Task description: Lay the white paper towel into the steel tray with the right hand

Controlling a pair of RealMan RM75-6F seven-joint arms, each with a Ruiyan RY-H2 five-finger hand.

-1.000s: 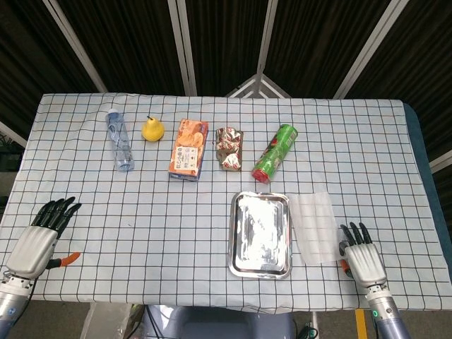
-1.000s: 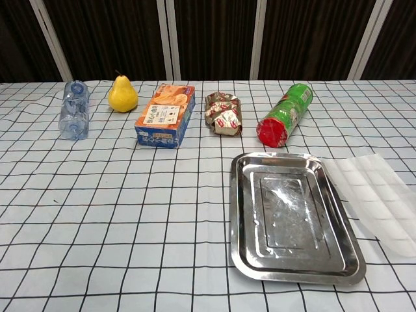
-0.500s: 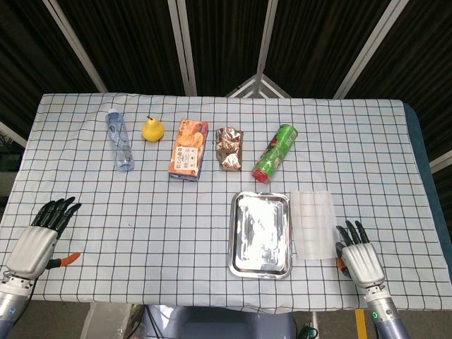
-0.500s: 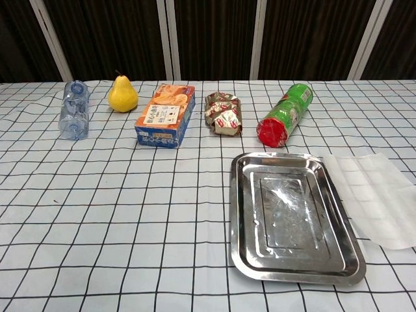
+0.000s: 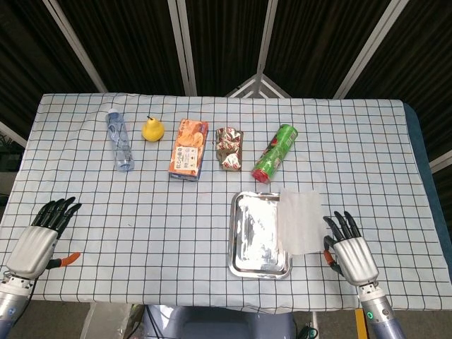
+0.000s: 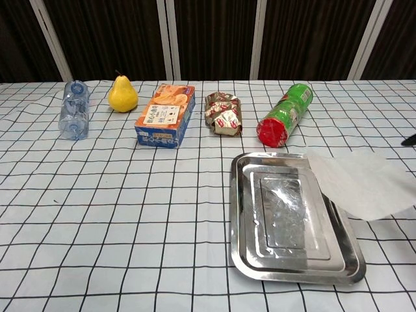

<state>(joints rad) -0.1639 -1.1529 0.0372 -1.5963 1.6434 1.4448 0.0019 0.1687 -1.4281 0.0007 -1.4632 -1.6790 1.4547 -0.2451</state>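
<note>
The white paper towel point(image 5: 300, 220) hangs a little above the table, its left part over the right rim of the steel tray point(image 5: 248, 240). In the chest view the paper towel point(image 6: 361, 182) is lifted, casts a shadow, and covers the steel tray's point(image 6: 273, 260) far right corner. My right hand point(image 5: 347, 248) is at the towel's right edge and holds it there, with the other fingers spread. Only a dark fingertip point(image 6: 409, 140) shows in the chest view. My left hand point(image 5: 41, 239) hovers at the table's near left edge, fingers straight, holding nothing.
Along the far side lie a clear bottle point(image 5: 120, 141), a yellow pear point(image 5: 152, 129), an orange box point(image 5: 189, 148), a crumpled foil packet point(image 5: 229, 147) and a green can point(image 5: 275, 152) just behind the tray. The checked cloth's front edge runs close to both hands.
My right hand has moved left toward the tray, carrying the towel. The towel has risen off the cloth and now overlaps the tray's right rim. The left hand has not moved.
</note>
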